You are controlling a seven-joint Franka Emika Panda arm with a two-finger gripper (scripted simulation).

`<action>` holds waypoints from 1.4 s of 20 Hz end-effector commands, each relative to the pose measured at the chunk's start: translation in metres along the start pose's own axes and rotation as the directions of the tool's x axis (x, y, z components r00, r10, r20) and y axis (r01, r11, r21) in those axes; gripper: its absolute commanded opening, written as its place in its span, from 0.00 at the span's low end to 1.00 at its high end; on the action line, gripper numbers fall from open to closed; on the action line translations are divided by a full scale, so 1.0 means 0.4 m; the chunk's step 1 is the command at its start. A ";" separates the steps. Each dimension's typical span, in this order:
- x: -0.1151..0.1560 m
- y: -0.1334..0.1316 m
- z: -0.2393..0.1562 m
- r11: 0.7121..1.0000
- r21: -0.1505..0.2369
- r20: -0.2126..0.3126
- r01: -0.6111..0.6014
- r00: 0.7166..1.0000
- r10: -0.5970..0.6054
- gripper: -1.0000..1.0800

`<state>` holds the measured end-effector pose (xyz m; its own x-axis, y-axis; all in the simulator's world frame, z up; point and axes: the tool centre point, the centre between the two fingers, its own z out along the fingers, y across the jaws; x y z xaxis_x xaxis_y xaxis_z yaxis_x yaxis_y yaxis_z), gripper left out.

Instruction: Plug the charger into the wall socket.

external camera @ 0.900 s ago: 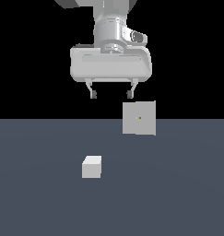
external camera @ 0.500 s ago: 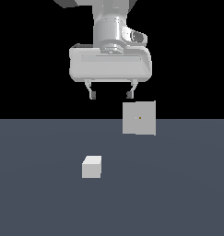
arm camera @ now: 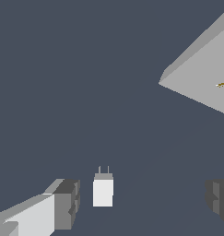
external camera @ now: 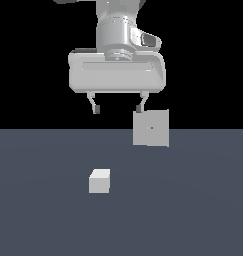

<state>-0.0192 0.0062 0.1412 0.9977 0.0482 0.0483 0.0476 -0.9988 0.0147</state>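
The charger (external camera: pixel 99 181) is a small white-grey cube lying on the dark floor. In the wrist view the charger (arm camera: pixel 103 191) shows two thin prongs at one end. The wall socket (external camera: pixel 151 128) is an upright light-grey square panel with a tiny orange dot at its centre, to the exterior view's right of the charger and farther back. It also shows in the wrist view (arm camera: pixel 203 78). My gripper (external camera: pixel 117 108) hangs open and empty well above the charger. In the wrist view one finger (arm camera: pixel 66 203) is beside the charger.
The dark grey-blue floor (external camera: pixel 43 215) stretches across the lower half of the exterior view, with a black background behind it. Nothing else stands on it.
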 end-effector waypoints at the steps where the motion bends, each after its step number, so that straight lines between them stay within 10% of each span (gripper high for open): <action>1: -0.019 -0.008 0.016 1.000 0.001 -0.019 -0.001 1.000 0.001 0.96; 28: -0.169 -0.080 0.186 1.000 0.015 -0.204 -0.012 0.979 0.015 0.96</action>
<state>-0.0836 0.0335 0.0648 0.9686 0.0354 0.2461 0.0366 -0.9993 -0.0004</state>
